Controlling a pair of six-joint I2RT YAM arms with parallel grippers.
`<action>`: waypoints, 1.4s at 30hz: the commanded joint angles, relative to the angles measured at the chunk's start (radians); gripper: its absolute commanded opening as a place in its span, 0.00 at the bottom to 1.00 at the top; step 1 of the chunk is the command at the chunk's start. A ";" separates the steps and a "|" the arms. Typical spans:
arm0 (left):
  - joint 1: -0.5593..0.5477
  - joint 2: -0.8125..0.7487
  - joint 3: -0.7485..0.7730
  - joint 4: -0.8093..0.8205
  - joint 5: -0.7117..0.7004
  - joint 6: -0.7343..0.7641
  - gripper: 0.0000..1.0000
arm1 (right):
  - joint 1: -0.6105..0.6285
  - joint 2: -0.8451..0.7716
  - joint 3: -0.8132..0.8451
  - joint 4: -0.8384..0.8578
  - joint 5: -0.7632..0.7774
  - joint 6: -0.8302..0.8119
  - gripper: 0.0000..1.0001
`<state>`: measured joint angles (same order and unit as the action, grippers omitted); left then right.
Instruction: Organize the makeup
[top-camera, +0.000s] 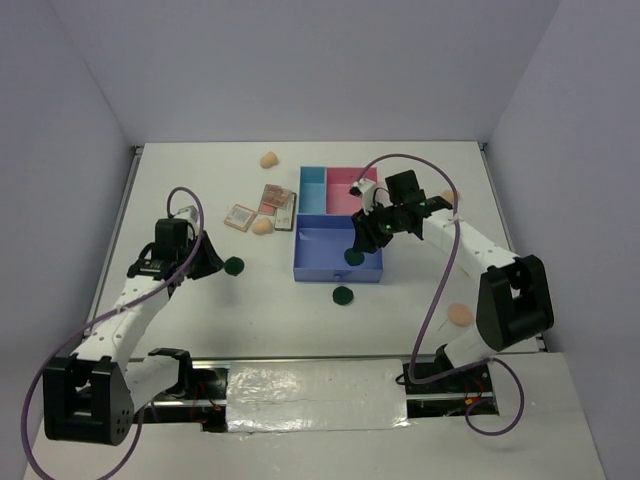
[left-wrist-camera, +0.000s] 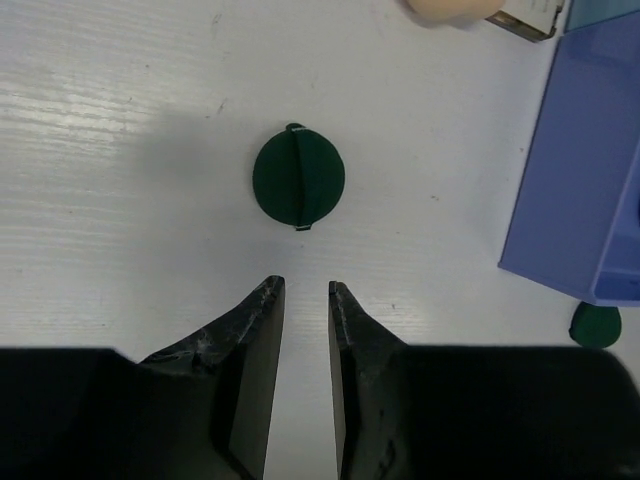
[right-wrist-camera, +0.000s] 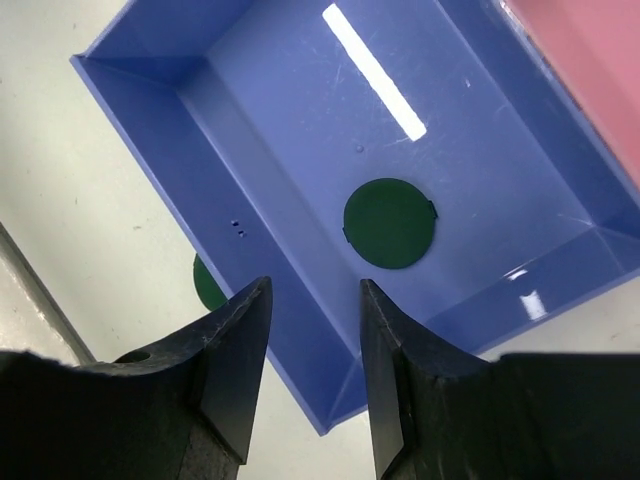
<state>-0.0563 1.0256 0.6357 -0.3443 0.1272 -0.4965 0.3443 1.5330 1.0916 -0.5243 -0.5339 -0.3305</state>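
Noted left gripper (left-wrist-camera: 305, 288) at lower centre of the left wrist view, fingers parted by a narrow gap, nothing between them. Found first disc (left-wrist-camera: 298, 176), dark green and round, flat on the white table (left-wrist-camera: 120, 150) just above the fingertips in that view, clear of both. Located it left of centre in the overhead view, close to the left arm's wrist.

Noted right gripper (right-wrist-camera: 315, 290) at lower centre of the right wrist view, jaws spread, gripping nothing, over the near wall of the tray (right-wrist-camera: 230, 160). Found second disc (right-wrist-camera: 390, 222) lying flat on the floor of the large blue compartment, centre of frame, apart from the fingers. Recorded third disc (right-wrist-camera: 208, 285) on the table outside that wall, partly hidden behind one finger; in the overhead view, just below the tray's lower edge.

Overhead, logged palettes (top-camera: 272, 198) grouped just left of the tray, lower sponge (top-camera: 262, 226), peach, beside them; upper sponge (top-camera: 268, 159) at upper centre, well apart; peach round piece (top-camera: 460, 315) at lower right, beside the right arm.
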 joint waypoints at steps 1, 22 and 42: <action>-0.008 0.040 0.056 -0.010 -0.063 -0.016 0.36 | -0.001 -0.111 0.041 0.017 -0.038 -0.027 0.47; -0.151 0.455 0.268 -0.045 -0.297 0.021 0.56 | -0.143 -0.234 -0.004 0.044 -0.179 0.001 0.42; -0.200 0.639 0.305 -0.050 -0.307 0.065 0.38 | -0.197 -0.241 -0.030 0.063 -0.204 0.013 0.43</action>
<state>-0.2493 1.6375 0.9298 -0.3843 -0.1642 -0.4438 0.1562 1.3239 1.0676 -0.5076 -0.7181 -0.3256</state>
